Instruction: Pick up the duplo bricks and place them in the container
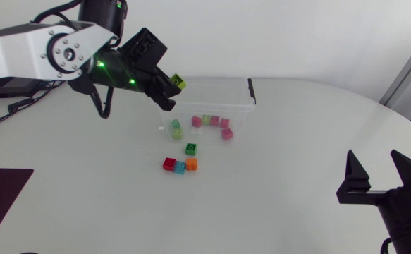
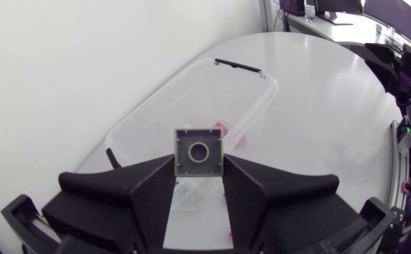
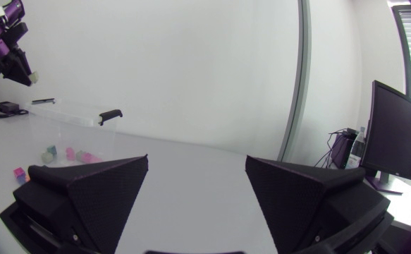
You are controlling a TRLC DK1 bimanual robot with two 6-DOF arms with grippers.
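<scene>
**Head view**
- Left gripper (image 1: 168,90): matte black wedge fingers, closed on one yellow-green brick (image 1: 180,82). It hangs above the far left corner of the container (image 1: 216,106).
- Container: clear plastic, rectangular, with a rounded rim. A black handle (image 1: 251,90) sits at its right end. Its left end is covered by the gripper.
- Seen through the clear near wall: a pale green brick (image 1: 176,128) and a loose row of pink bricks (image 1: 225,124) with one yellowish piece among them. From here I cannot tell whether every one lies inside.
- White table (image 1: 297,141), smooth, just in front of the container: a green brick (image 1: 190,148), studs up.
- Nearer, touching in a row: a red brick (image 1: 168,164), a blue brick (image 1: 180,167) and an orange brick (image 1: 191,164).
- Right gripper (image 1: 381,180): at the lower right, well apart from all bricks. Its fingers are spread with nothing between them, and its arm is cut off at the edge.
- Dark mat (image 1: 1,197): flat, at the near left corner, partly cut off.

**Left wrist view**
- The held brick shows its hollow square underside with a round tube. The fingers clamp it from two sides.
- Beneath it is the container's open top. The pink bricks lie on the container's floor, largely hidden by the brick and the fingers.

**Right wrist view**
- The gripper's own fingers stand wide apart and hold nothing.
- The container is far across the table, and the bricks behind its wall are small and blurred.
- The left gripper is above the container, and its brick is barely discernible.
</scene>
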